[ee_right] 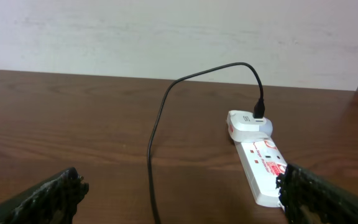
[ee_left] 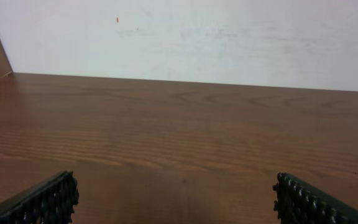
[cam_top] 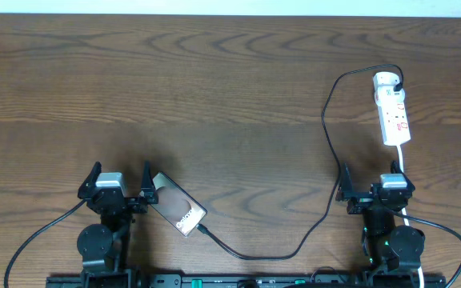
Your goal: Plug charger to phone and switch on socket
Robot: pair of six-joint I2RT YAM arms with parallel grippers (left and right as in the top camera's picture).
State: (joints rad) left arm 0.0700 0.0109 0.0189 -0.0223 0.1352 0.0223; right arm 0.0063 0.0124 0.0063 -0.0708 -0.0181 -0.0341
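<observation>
The phone (cam_top: 178, 206) lies flat and slanted near the front left, its bronze back up, just right of my left gripper (cam_top: 120, 174). That gripper is open over bare wood (ee_left: 176, 205). The charger (cam_top: 326, 172) runs as a thin black cable from a white plug block at the far end of the socket (cam_top: 393, 108), loops left, then curves to a tip (cam_top: 205, 229) at the phone's near end. Too small to tell if the tip is seated. My right gripper (cam_top: 377, 188) is open just before the socket (ee_right: 263, 167), with the charger cable (ee_right: 151, 174) passing below its fingers (ee_right: 182, 200).
A white cord (cam_top: 402, 164) leaves the socket's near end and runs under the right arm. Thicker black arm cables trail off at the front left (cam_top: 42, 236) and front right (cam_top: 446, 236). A pale wall (ee_left: 185, 37) stands behind the table's far edge.
</observation>
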